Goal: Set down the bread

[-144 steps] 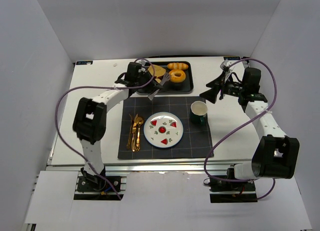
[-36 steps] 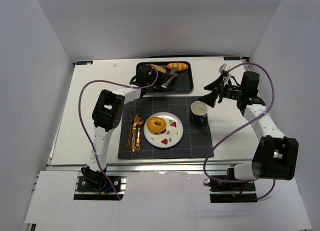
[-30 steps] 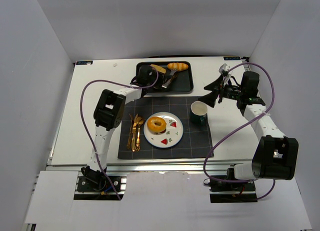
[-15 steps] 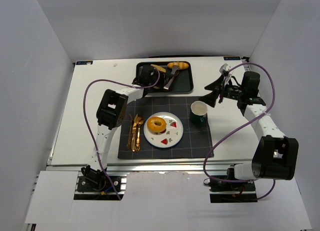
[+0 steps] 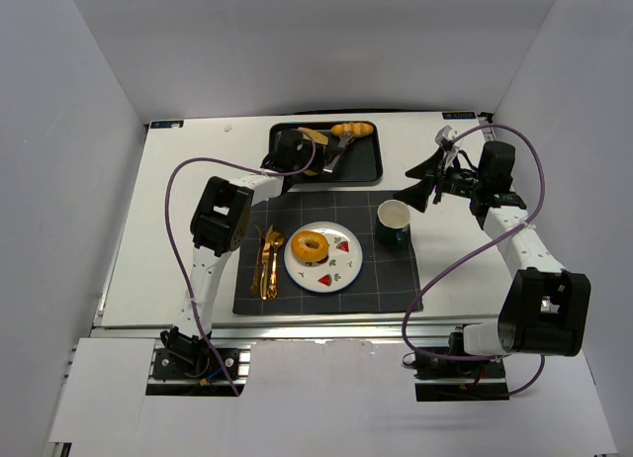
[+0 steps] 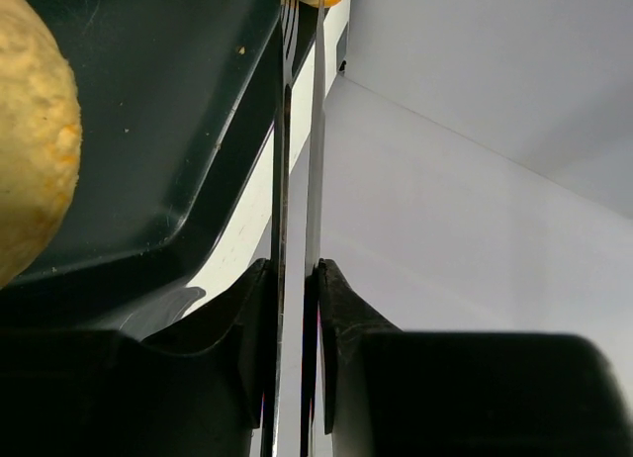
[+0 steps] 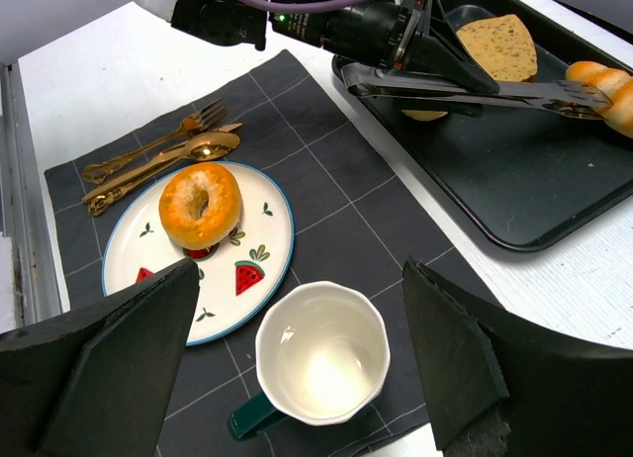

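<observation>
While the right gripper (image 5: 417,183) hangs spread wide above the white cup (image 7: 321,353) at the placemat's (image 7: 346,220) right side, the left gripper's (image 7: 588,99) long blades lie across the black tray (image 7: 514,170) at the bench's far edge. They are drawn almost together, tips against the braided roll (image 5: 354,130) in the tray's far right corner. Cannot tell if they nip it. Ring-shaped bread (image 7: 200,205) sits on the plate (image 7: 247,269), mid-placemat.
</observation>
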